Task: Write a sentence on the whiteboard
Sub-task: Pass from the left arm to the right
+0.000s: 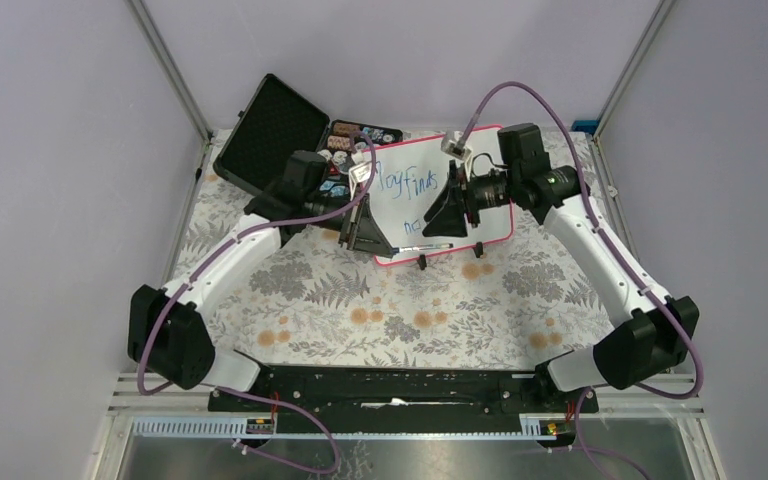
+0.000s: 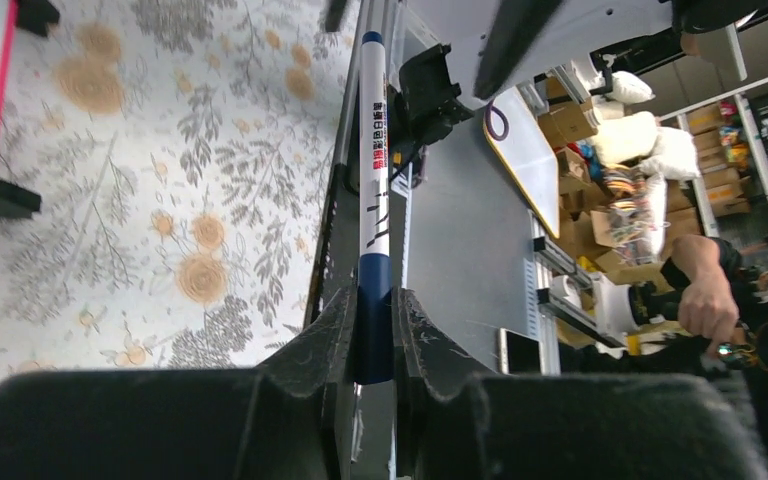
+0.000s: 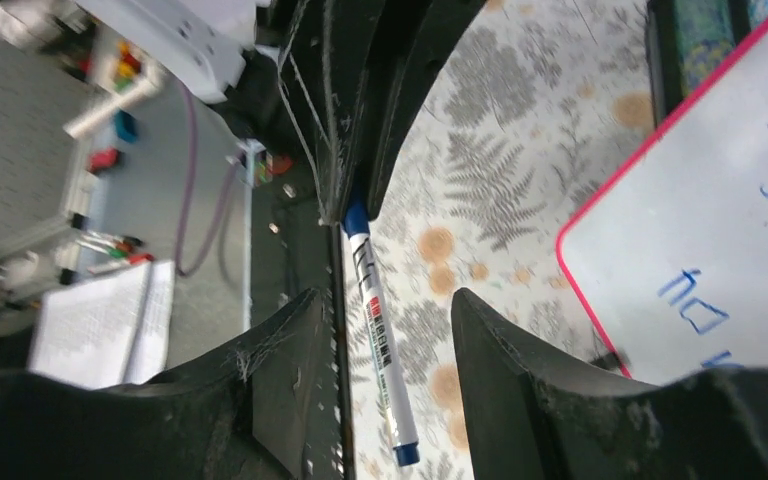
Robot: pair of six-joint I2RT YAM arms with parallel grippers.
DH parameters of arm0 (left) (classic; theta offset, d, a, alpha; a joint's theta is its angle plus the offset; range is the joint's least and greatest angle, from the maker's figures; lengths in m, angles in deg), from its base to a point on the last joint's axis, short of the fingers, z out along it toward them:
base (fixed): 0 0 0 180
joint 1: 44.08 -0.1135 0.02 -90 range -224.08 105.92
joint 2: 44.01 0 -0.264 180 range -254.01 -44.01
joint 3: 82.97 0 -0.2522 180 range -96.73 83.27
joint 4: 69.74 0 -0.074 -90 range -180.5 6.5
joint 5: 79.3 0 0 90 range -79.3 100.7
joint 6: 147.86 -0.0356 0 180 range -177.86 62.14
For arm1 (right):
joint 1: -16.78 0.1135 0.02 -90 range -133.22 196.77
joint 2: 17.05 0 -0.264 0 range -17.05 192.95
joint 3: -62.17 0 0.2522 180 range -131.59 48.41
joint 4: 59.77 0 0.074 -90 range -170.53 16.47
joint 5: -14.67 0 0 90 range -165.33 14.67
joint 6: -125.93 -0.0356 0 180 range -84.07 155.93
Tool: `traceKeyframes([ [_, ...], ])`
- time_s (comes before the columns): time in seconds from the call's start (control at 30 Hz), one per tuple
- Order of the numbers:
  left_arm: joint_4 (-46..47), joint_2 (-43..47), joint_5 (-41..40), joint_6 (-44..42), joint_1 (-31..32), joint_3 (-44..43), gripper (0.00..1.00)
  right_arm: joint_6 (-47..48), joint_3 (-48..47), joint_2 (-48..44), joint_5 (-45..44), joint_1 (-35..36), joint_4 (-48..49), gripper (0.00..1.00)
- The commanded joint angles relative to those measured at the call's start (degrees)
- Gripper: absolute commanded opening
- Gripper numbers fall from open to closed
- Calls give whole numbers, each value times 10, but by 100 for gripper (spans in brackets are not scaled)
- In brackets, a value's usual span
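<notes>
One marker [image 2: 373, 200] tight in left gripper [image 2: 374, 312]

open case [image 1: 270, 135] blocks far l; marker [image 1: 423, 246] across whiteboard [image 1: 410, 205] nr edge; tablecloth [image 1: 360, 310] nr side free

White whiteboard [image 1: 410, 212] with pink-red frame and blue writing; white marker [image 2: 373, 170], blue ends; grey-fern, orange-flower tablecloth [image 1: 380, 300]

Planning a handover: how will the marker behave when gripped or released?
The marker looks round and glossy, so it probably rolls if set down. Likely stiff and light. The left gripper pinches only its end, so it may pivot.
</notes>
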Motion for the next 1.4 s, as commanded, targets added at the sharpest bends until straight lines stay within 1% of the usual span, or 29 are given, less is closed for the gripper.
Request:
traceKeyframes([
  [0.0, -41, -20, 10, -13, -1, -2, 0, 180, -45, -29, -128, 51, -188, 57],
  [0.1, -4, -25, 9, 35, -1, 11, 0, 187, -33, -54, -209, 95, -178, 57],
  [0.27, 24, -42, 27, 79, -1, 18, 0, 189, -35, -56, -279, 126, -172, 56],
  [0.33, 50, -46, 38, 106, -1, 28, 0, 194, -40, -50, -305, 141, -174, 56],
  [0.5, 82, -50, 47, 140, 0, 36, 0, 202, -51, -38, -341, 176, -174, 54],
  [0.7, 103, -48, 55, 158, 2, 44, 0, 210, -46, -26, -357, 208, -174, 53],
  [0.8, 107, -50, 68, 166, 2, 44, 0, 219, -35, -21, -383, 225, -167, 53],
  [0.97, 139, -47, 82, 193, 3, 57, 0, 223, -24, -21, -397, 238, -161, 48],
  [1.07, 164, -44, 91, 215, 4, 68, 0, 225, -20, -20, -404, 241, -159, 31],
  [1.13, 183, -41, 91, 227, 4, 75, 0, 224, -21, -19, -410, 242, -158, 27],
  [1.2, 196, -40, 95, 234, 4, 76, 0, 224, -21, -20, -411, 242, -160, 26],
  [1.23, 196, -41, 96, 236, 4, 74, 0, 226, -20, -20, -412, 242, -160, 27],
  [1.3, 196, -42, 101, 239, 5, 70, 0, 227, -20, -18, -413, 244, -161, 33],
  [1.37, 196, -44, 102, 243, 5, 68, 0, 229, -22, -17, -416, 246, -161, 34],
])
